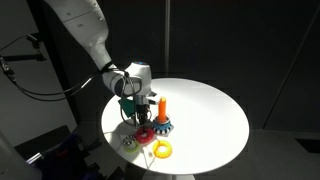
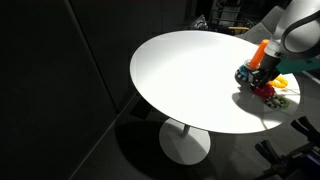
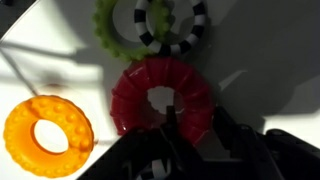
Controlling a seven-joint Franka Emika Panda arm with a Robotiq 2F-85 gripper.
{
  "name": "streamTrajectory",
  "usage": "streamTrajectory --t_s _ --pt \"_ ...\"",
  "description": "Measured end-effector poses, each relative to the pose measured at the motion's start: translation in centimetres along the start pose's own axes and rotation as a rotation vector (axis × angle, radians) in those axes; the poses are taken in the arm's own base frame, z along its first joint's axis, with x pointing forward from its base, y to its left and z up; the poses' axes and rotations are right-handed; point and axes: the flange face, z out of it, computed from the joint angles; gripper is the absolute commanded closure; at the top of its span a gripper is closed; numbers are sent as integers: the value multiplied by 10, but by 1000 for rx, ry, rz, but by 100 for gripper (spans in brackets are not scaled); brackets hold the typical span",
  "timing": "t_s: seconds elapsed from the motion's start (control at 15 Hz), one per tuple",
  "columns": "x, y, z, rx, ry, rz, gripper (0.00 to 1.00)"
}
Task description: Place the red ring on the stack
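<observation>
Pick-up step under way, judged from ring not yet lifted.

Exterior view: arm slants down from above, wrist bent, gripper [image 1: 137, 112] low over red ring [image 1: 145, 134], which lies flat on table [image 1: 215, 100] just beside stack [image 1: 162, 110].

Exterior view from across table: same crouch at far edge, fingers hidden.

Wrist view: fingers [image 3: 172, 128] apart, straddling ring's near wall; yellow ring [image 3: 48, 135] and green ring [image 3: 118, 40] nearby.

Next: pinch, lift, centre over peg.

White glossy arm [image 1: 85, 28], black claw [image 1: 141, 113], dark looping cable [image 1: 45, 94]
</observation>
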Motion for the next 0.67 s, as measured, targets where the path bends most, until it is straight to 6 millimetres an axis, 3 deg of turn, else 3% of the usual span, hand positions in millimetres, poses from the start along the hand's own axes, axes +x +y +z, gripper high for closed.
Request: streamTrajectory --t_s 0.07,0.67 --pt "0 0 0 0 0 0 93" --pt "3 0 -8 4 17 2 90"
